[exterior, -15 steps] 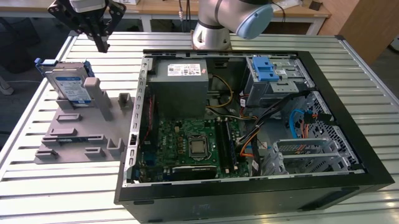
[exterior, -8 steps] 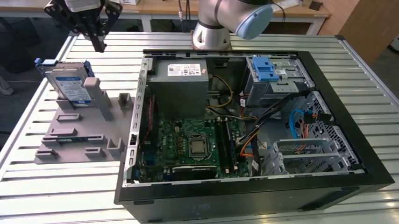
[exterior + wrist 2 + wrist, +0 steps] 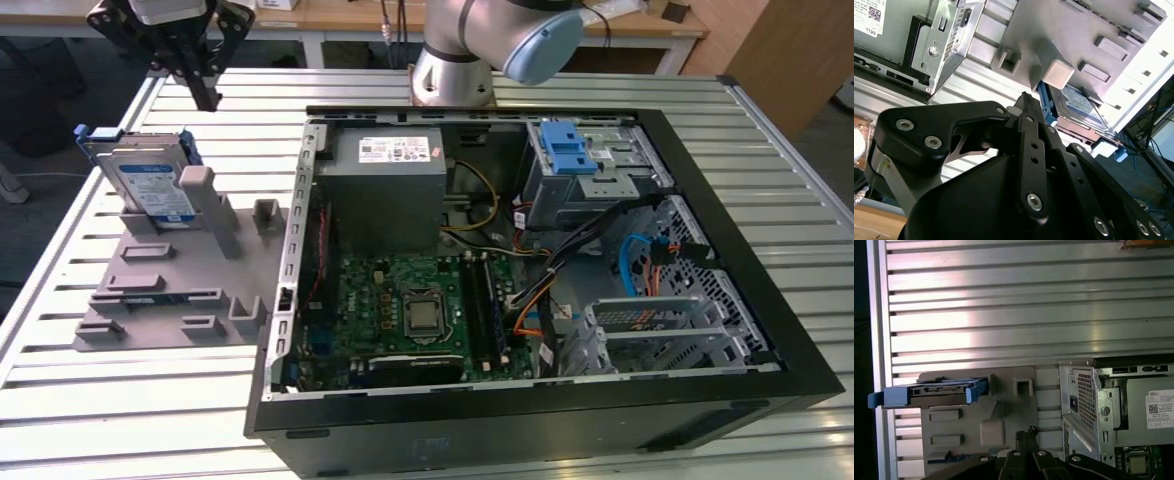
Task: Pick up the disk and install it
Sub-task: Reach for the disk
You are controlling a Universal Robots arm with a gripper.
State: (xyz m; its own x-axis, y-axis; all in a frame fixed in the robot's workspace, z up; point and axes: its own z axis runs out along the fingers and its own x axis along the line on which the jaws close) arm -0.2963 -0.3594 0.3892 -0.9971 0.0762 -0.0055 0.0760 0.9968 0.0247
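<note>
Chiefly, disk [image 3: 144, 180]: stands on edge in the grey slotted stand [image 3: 160, 290], at the stand's far corner toward the exterior view's left, partly behind an upright post.
Disk facing: the labelled face is turned toward the near side of the table in the exterior view and tilted back a little (the blue carrier frame shows along its upper edge and at both upper corners).
Disk axis: the upper edge runs parallel to the table slats; in the first wrist view the disk [image 3: 929, 392] shows edge-on as a long thin bar. The longer side appears to rise from the stand, though its foot is hidden behind the post.
Gripper [image 3: 204, 92]: hangs above the table beyond the disk and apart from it, pointing down. The jaws are closed tip to tip with nothing between them (likewise the gripper [image 3: 1026, 434] in the first wrist view).
Stand: lies flat on the slatted table [image 3: 134, 400], just beside the open computer case [image 3: 534, 430].
Case: the motherboard [image 3: 414, 300] and power supply [image 3: 387, 190] are exposed. A metal drive cage [image 3: 601, 180] with a blue clip sits at the far corner toward the exterior view's right.
</note>
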